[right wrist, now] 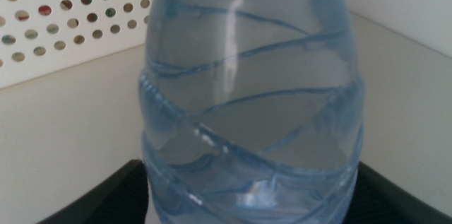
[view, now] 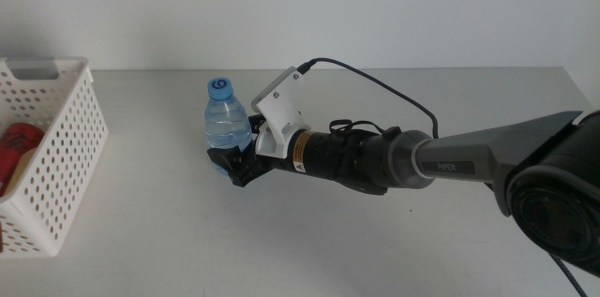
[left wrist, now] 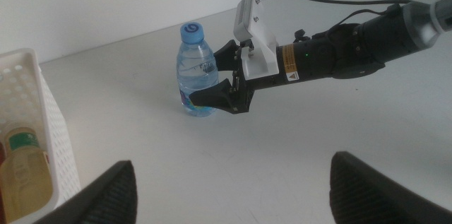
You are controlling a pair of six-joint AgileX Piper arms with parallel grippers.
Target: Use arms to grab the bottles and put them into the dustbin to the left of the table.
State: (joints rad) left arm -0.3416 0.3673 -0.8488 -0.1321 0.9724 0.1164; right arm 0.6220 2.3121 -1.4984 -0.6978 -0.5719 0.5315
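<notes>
- Right hand [view: 232, 161] is at the water bottle [view: 226, 117], jaws either side of its lower body, pinching it or very nearly; bottle stands upright on the tabletop [view: 375, 241], mid-table.
- Left hand [left wrist: 229, 196] waits back from the action, jaws spread wide, holding nothing.
- White basket [view: 56, 161] sits at the left edge of the tabletop, well apart from the bottle; a red can [view: 19, 142] and a yellow drink bottle [left wrist: 28, 174] already lie inside.
- Risk: thin ribbed plastic may squash or slip; the grip is low, so the bottle could tip in transit.
- Risk: carried too low, it clips the basket's near wall.
- Room: bare tabletop between bottle and basket; basket top is open.
</notes>
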